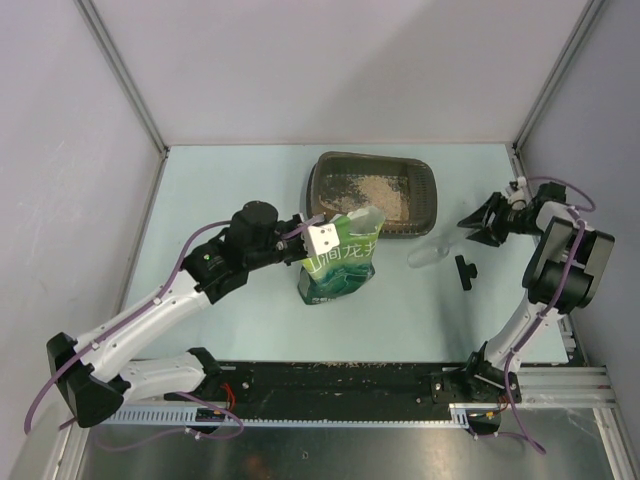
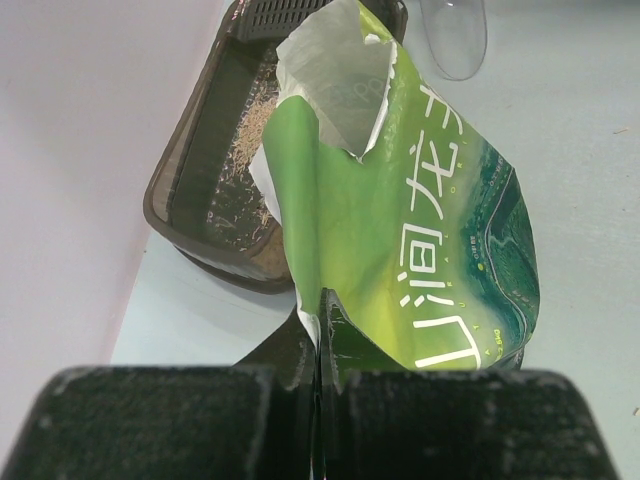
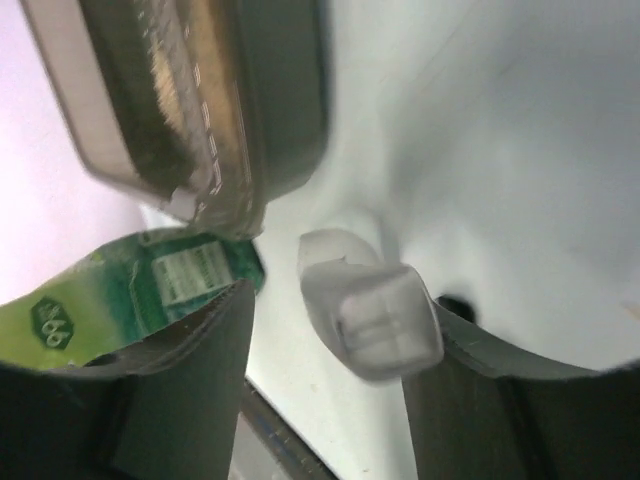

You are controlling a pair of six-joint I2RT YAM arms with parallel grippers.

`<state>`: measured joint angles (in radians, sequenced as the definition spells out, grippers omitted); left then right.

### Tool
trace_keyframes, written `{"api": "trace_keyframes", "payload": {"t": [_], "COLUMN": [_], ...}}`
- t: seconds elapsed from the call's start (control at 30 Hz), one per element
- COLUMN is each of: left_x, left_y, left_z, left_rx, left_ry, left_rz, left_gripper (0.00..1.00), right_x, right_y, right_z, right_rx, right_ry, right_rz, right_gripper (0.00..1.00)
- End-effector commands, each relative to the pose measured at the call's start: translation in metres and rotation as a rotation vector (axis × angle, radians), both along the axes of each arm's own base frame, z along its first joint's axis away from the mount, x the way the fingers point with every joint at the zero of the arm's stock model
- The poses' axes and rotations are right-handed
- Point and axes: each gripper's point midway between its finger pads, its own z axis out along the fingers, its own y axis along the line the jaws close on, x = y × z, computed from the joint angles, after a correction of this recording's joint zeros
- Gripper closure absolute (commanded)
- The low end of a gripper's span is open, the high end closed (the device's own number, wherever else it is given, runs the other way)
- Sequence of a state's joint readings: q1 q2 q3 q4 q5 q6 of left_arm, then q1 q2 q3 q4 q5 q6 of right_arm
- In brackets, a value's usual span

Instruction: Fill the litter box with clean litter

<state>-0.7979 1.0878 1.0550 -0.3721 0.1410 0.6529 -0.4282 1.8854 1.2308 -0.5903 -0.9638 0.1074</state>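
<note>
The litter box (image 1: 425, 190) is a dark tray at the back middle, with tan clean litter (image 1: 375, 188) spread on its floor. My left gripper (image 1: 316, 240) is shut on the side edge of a green printed bag (image 1: 342, 262), which stands open-topped against the box's front rim. The left wrist view shows the gripper (image 2: 322, 305) pinching the bag (image 2: 410, 220) beside the box (image 2: 190, 190). My right gripper (image 1: 476, 228) is open, right of a clear scoop (image 1: 430, 255). In the right wrist view the gripper (image 3: 335, 320) straddles the scoop's handle (image 3: 375, 315), which lies close to the right finger.
A small black T-shaped piece (image 1: 465, 270) lies on the table just right of the scoop. Grey walls stand on the left, back and right. The litter box (image 3: 200, 100) and the bag (image 3: 120, 290) show beyond my right fingers.
</note>
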Motion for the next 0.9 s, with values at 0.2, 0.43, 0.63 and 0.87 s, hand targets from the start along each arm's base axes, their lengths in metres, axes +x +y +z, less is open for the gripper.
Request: {"api": "trace_keyframes", "payload": {"t": [0.2,0.43,0.63,0.87], "left_x": [-0.004,-0.007,-0.006,0.000], "left_y": [0.001,0.012,0.011,0.045], "left_z": [0.024,0.020,0.005,-0.001], "left_rx": [-0.083,-0.089,-0.092,-0.013], "left_ry": [-0.039,-0.036,0.026,-0.073], "left_rz": [-0.004,0.026,0.055,0.155], "left_gripper": [1.00,1.00,1.00,1.00], "right_x": [0.021,0.017,0.014,0.028], "right_y": [-0.072,0.010,0.155,0.187], "right_z": [0.025,0.127,0.151,0.204], "right_rx": [-0.435,-0.544,-0.832,-0.973], "right_ry": [-0.106,-0.459,-0.708,-0.803], "right_rz": [-0.047,0.139,0.737,0.981], "right_gripper": [0.10,0.03,0.00,0.00]}}
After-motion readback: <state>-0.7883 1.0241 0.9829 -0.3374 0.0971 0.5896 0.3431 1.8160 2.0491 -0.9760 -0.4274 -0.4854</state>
